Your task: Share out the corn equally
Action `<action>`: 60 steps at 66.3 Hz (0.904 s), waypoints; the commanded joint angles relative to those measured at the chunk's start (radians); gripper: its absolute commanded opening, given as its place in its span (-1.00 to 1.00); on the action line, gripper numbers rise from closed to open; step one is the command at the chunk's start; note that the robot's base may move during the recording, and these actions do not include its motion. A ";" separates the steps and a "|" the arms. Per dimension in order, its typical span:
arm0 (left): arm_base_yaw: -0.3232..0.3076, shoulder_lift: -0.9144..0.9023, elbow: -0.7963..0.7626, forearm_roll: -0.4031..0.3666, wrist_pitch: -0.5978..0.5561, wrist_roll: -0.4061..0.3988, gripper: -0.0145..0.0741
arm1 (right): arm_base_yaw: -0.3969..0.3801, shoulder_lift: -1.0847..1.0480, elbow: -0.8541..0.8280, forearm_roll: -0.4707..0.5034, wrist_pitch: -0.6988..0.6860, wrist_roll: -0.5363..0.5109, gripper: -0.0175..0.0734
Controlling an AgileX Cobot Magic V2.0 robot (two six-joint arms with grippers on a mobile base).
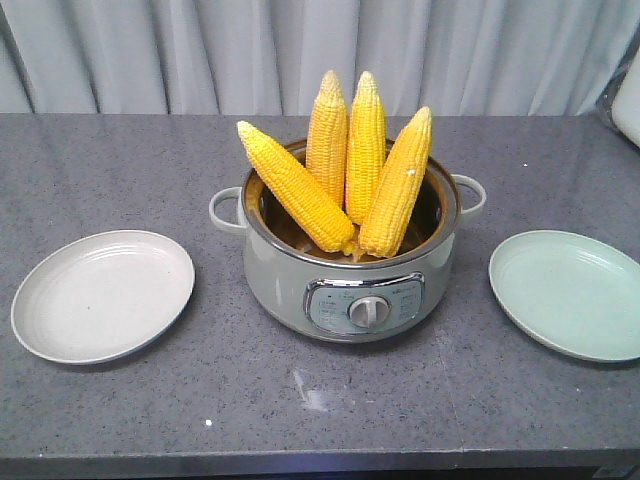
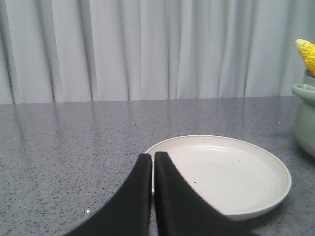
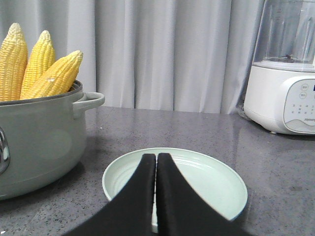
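Observation:
Several yellow corn cobs [image 1: 366, 150] stand leaning in a pale green electric pot [image 1: 350, 290] at the middle of the grey counter. An empty white plate [image 1: 100, 295] lies to the pot's left and an empty pale green plate [image 1: 570, 292] to its right. In the left wrist view my left gripper [image 2: 153, 156] is shut with nothing in it, held level in front of the white plate [image 2: 231, 172]; one corn tip [image 2: 307, 53] shows at the right edge. My right gripper [image 3: 156, 156] is shut and empty in front of the green plate [image 3: 206, 182], with the corn [image 3: 51, 77] and the pot [image 3: 39, 147] to its left.
A white appliance with a clear jug [image 3: 283, 98] stands at the back right of the counter, behind the green plate. A grey curtain [image 1: 300, 50] closes off the back. The counter's front edge [image 1: 320, 462] runs close below the pot and plates.

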 commanded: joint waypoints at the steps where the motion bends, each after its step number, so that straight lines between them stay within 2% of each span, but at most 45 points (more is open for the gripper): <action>1: 0.001 -0.017 -0.017 -0.008 -0.074 -0.006 -0.69 | -0.005 -0.008 0.008 -0.008 -0.077 0.000 -0.63; 60: 0.001 -0.017 -0.017 -0.008 -0.074 -0.006 -0.69 | -0.005 -0.008 0.008 -0.008 -0.077 0.000 -0.63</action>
